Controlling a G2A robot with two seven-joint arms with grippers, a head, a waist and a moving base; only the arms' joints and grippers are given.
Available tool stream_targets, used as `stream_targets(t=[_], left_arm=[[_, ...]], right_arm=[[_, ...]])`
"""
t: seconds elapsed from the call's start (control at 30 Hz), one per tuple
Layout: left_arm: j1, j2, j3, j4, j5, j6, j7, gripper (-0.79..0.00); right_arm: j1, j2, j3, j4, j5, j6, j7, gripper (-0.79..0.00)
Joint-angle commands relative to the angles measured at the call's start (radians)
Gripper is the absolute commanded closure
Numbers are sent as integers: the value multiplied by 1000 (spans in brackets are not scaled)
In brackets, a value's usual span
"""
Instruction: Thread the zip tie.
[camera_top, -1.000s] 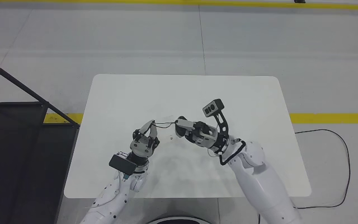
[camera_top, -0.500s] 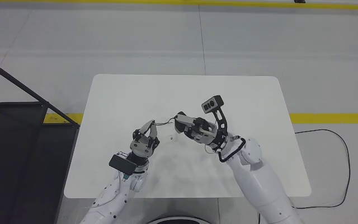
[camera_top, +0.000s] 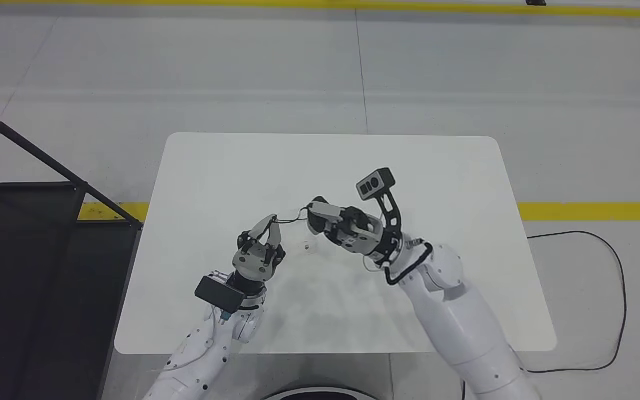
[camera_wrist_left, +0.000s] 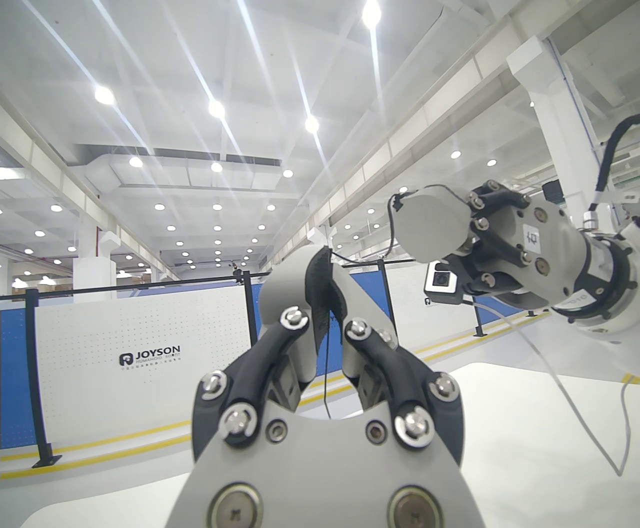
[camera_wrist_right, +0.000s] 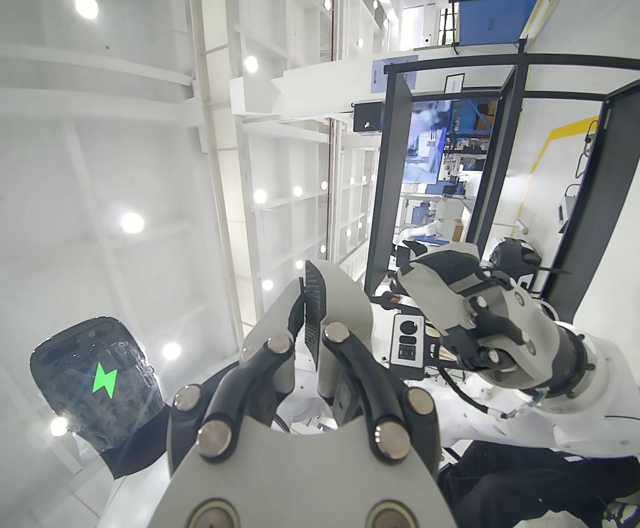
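From where I stood, the job looked about half done. The zip tie (camera_top: 292, 215) hung in the air over the bench (camera_top: 420, 170), touching nothing below it, stretched as a thin black line between the two arms near the bench's middle.

The left jaws were closed on it. In the left wrist view the strand (camera_wrist_left: 326, 360) ran straight up between the pads and out past their tips. From there it bent across to the right jaws, which were shut too, with what looked like the tie's small head pinched at their very tip.

So both ends were picked up and held, just beside each other but apart. I saw no closed loop, so I judged that the tail had yet to be brought to the head and pushed through. Whether the slot faced the tail, I could not tell.

As for writing, a white perforated wall panel (camera_wrist_left: 150, 350) behind the bench carried a logo and a line of print. A small marked label (camera_wrist_left: 532, 235) sat on the body behind the right jaws. A dark device (camera_wrist_right: 102, 380) showed a green lightning-bolt sign.
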Motion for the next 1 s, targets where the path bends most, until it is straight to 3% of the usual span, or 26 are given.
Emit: stream_targets(t=[0.0, 0.53, 0.97], left_arm=[[0, 0, 0, 0, 0, 0, 0, 0], [0, 0, 0, 0, 0, 0, 0, 0], [0, 0, 0, 0, 0, 0, 0, 0]], right_arm=[[0, -2, -1, -2, 0, -7, -2, 0], [17, -22, -7, 21, 35, -61, -24, 0], [-16, -6, 40, 25, -98, -26, 42, 0]])
